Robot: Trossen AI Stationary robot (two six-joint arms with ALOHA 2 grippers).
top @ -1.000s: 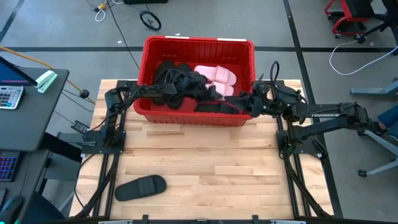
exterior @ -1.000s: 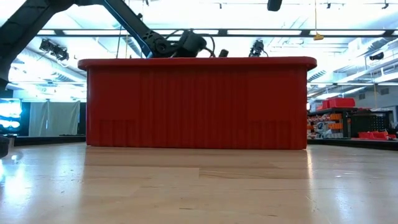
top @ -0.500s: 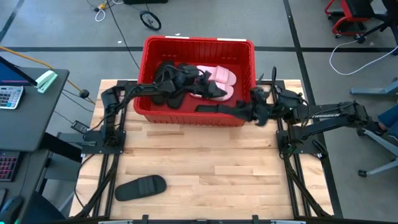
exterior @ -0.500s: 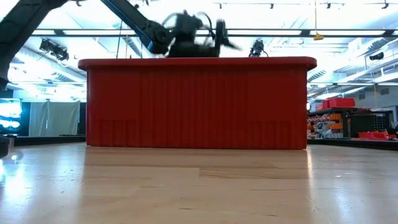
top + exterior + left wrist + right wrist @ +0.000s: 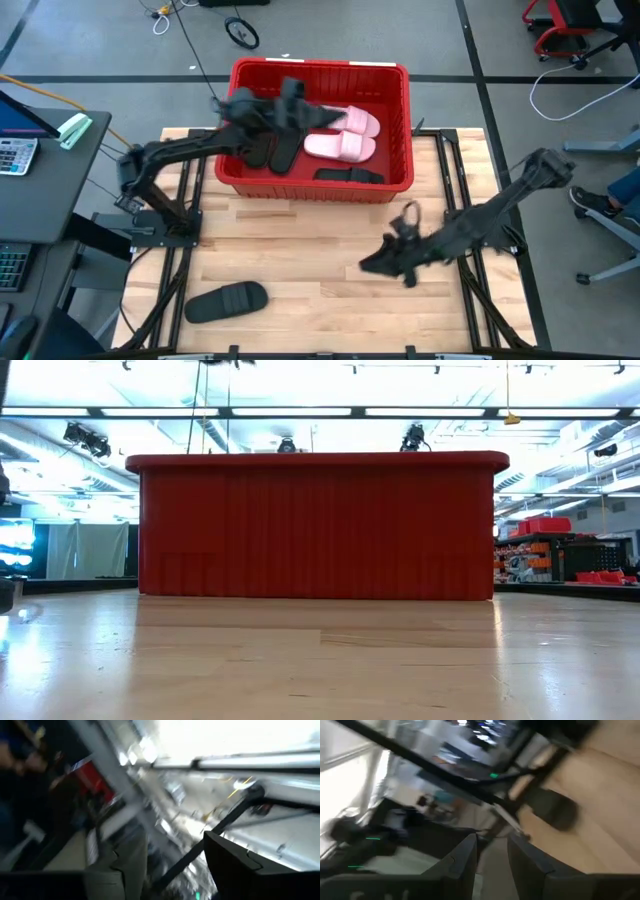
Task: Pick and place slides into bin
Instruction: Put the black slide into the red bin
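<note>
The red bin [image 5: 400,120] stands at the table's far side and fills the low view [image 5: 320,525]. In it lie two pale pink slides [image 5: 342,135], black sandals at its left [image 5: 272,152] and a black sandal along its near wall [image 5: 350,176]. One black slide [image 5: 227,300] lies flat on the table near the near left corner. My left gripper [image 5: 292,102] is raised above the bin's far left part, open and empty [image 5: 175,870]. My right gripper [image 5: 372,264] is over the table's near right part, open and empty [image 5: 492,865].
Bare wooden table [image 5: 320,240] lies between the bin and the near edge. A desk with a calculator [image 5: 15,155] stands off the table's left side. The right wrist view shows a dark shape [image 5: 552,810] on the wood ahead of the fingers.
My right gripper has drawn out of the bin's near right corner, leaving a black sandal along the near wall, and swung toward the table's near edge. My left gripper has risen out of the bin and drawn toward its far left, uncovering the pink slides.
</note>
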